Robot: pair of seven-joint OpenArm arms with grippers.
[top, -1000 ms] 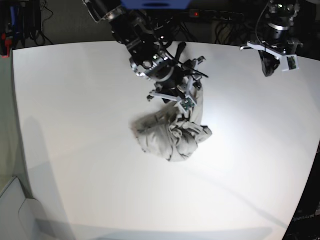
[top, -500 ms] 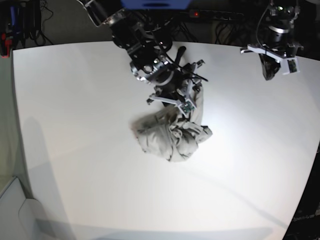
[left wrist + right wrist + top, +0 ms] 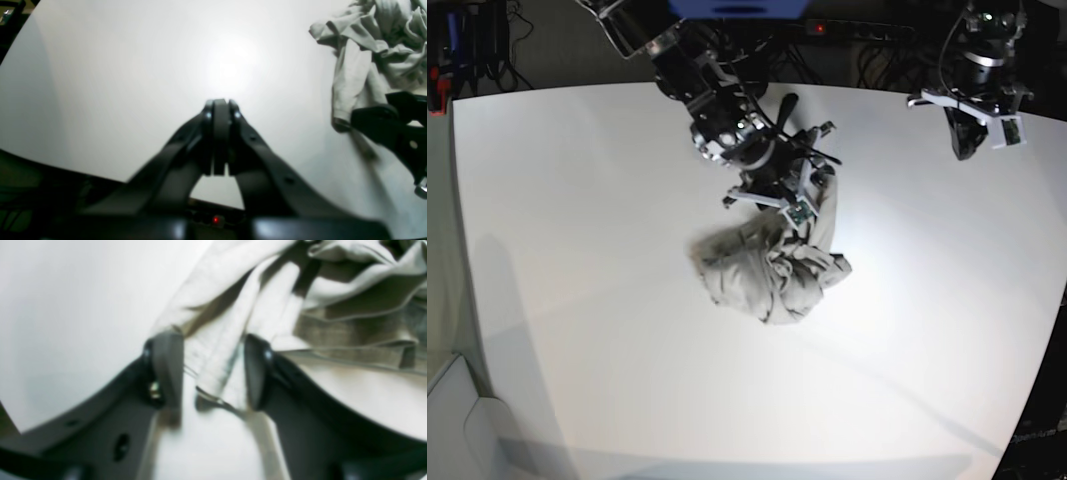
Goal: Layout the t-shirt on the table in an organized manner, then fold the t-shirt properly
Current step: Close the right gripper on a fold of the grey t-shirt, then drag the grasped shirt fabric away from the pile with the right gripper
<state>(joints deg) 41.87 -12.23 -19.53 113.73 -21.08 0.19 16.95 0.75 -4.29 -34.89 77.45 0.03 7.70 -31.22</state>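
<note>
The grey-beige t-shirt (image 3: 767,270) lies crumpled in a heap at the middle of the white table (image 3: 577,250), with a narrow strip running toward the back. My right gripper (image 3: 815,180) is open at the end of that strip. In the right wrist view, a folded hem of the shirt (image 3: 217,373) lies between its two fingers (image 3: 166,370), which stand well apart. My left gripper (image 3: 967,140) is shut and empty, held above the table's back right. Its fingers (image 3: 220,133) are pressed together, and the shirt (image 3: 360,66) is off to the left.
Cables and dark equipment (image 3: 847,40) run along the table's back edge. The right arm (image 3: 717,90) reaches in from the back over the table. The table's rounded front right edge (image 3: 1037,380) drops off to dark floor.
The right arm has shifted slightly at the shirt's upper strip. The shirt heap and the left arm have hardly moved.
</note>
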